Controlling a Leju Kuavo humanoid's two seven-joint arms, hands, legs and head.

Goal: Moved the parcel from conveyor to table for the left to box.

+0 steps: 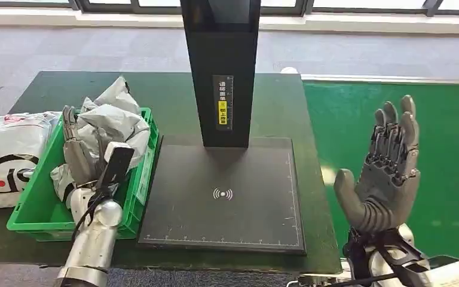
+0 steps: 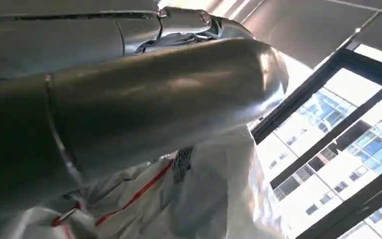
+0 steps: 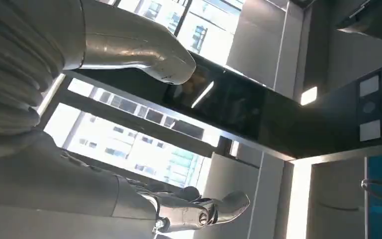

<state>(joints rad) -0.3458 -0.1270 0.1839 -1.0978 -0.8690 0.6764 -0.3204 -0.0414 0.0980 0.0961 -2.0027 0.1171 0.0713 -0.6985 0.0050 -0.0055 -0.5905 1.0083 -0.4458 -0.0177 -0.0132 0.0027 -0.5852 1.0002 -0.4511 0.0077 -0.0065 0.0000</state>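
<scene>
Dark bench (image 1: 173, 95): left hand (image 1: 77, 149) open at the parcel (image 1: 116, 116) inside a green bin (image 1: 36, 209); right hand (image 1: 385, 173) raised, fingers spread.

Left hand (image 1: 79, 156) lowered; right hand (image 1: 388, 173) raised, fingers spread

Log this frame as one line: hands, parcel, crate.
left hand: in green crate, on grey parcel | right hand: open, raised over green conveyor | scanner pad: bare

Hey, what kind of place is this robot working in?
Probably a parcel-sorting station in an office-type building: a green conveyor belt, a black scanning stand on a dark table, and a green bin holding grey mailer bags.
</scene>
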